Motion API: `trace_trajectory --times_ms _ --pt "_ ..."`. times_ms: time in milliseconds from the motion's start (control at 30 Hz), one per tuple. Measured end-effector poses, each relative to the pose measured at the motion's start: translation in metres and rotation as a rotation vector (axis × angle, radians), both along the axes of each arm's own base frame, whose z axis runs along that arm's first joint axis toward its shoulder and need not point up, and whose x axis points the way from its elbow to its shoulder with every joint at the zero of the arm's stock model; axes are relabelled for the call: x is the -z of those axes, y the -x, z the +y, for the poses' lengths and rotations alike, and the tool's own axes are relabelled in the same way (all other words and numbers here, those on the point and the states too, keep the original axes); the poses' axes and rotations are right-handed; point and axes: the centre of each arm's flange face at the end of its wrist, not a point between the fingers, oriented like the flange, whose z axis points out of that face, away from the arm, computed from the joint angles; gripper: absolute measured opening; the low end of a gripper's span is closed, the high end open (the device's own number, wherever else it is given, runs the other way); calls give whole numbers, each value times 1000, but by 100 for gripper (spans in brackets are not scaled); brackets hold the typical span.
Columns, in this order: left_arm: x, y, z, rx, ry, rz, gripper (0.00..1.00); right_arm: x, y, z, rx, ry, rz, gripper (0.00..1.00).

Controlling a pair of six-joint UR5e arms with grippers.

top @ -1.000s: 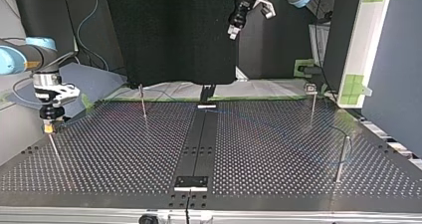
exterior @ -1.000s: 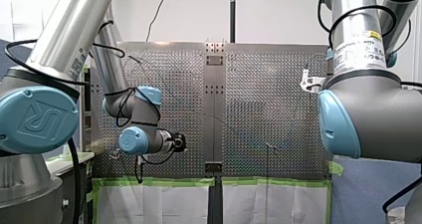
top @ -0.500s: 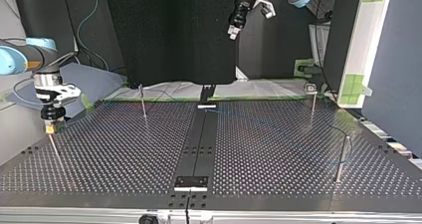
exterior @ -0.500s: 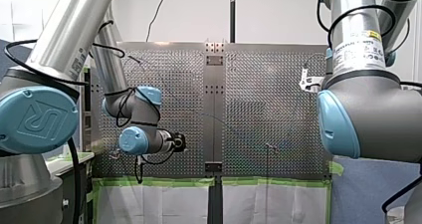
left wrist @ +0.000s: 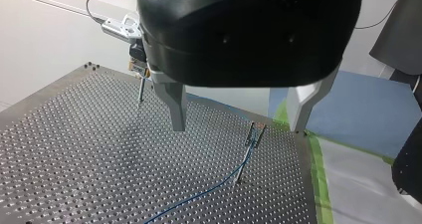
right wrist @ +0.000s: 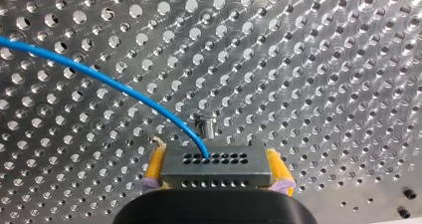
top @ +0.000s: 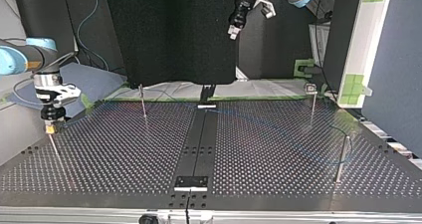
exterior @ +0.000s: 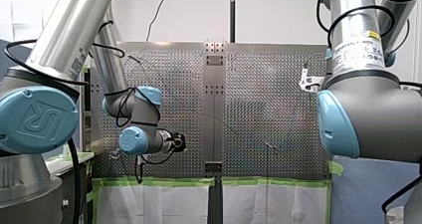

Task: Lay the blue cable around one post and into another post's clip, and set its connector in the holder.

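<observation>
Right wrist view: connector (right wrist: pixel 215 170) between jaws

My left gripper (left wrist: pixel 239 128) hangs raised, its two fingers spread wide apart. My right gripper (right wrist: pixel 217 173) points down, low, its yellow pads clamped on the connector (right wrist: pixel 219 164).

Blue for the cable (right wrist: pixel 99 78), hole-dotted silver for the table (right wrist: pixel 323 59). Yellow for the pads (right wrist: pixel 156 165), grey for the connector (right wrist: pixel 214 167).
</observation>
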Motion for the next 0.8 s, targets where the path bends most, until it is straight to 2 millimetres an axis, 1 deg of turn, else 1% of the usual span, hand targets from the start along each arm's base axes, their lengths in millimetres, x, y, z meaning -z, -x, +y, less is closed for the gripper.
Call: trace_trajectory --times_ms 333,367,433,467,500,567,600,633,667,700,733,767,800 --pt "0 0 0 0 0 1 100 0 0 0 0 0 0 27" --pt "0 0 0 0 -1 0 100 0 0 0 0 0 0 30" --pt "0 0 0 1 -1 0 100 0 0 0 0 0 0 30" --pt "0 0 0 1 -1 0 100 0 0 0 0 0 0 42" --pt "0 0 0 1 -1 0 100 0 0 0 0 0 0 42" --pt "0 0 0 1 -2 0 100 0 0 0 0 0 0 58" --pt "0 0 0 2 -2 0 100 0 0 0 0 0 0 58" --pt "0 0 0 2 -2 0 100 0 0 0 0 0 0 70" --pt "0 0 0 2 -2 0 100 0 0 0 0 0 0 80" --pt "0 0 0 2 -2 0 100 0 0 0 0 0 0 80" --pt "0 0 0 2 -2 0 100 -1 0 0 0 2 0 93" --pt "0 0 0 2 -2 0 100 -1 0 0 -1 2 0 100" --pt "0 0 0 2 -2 0 100 -1 0 0 0 3 0 100"
